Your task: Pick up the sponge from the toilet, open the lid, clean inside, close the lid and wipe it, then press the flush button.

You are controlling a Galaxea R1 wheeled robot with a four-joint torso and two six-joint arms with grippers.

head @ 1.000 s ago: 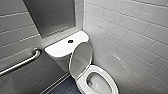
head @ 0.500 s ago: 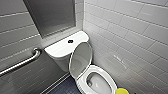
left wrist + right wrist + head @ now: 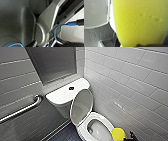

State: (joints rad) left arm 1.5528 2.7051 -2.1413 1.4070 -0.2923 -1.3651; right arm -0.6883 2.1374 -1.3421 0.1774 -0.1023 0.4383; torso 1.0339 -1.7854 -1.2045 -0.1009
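While the right gripper (image 3: 130,136) is closed tight on the sponge (image 3: 118,134), the yellow sponge hangs just above the near right edge of the seat (image 3: 105,119). Up close from the wrist, the sponge (image 3: 140,22) looks big, soft and bright. Beside it, the bowl of the toilet (image 3: 62,108) is open. The lid (image 3: 81,105) stands up and leans back on the front of the tank. Farther back, the flush button (image 3: 71,88) sits near the middle of the tank cover, a small dark dot. A shiny grab bar (image 3: 22,109) runs along the gray tile wall beside the tank.
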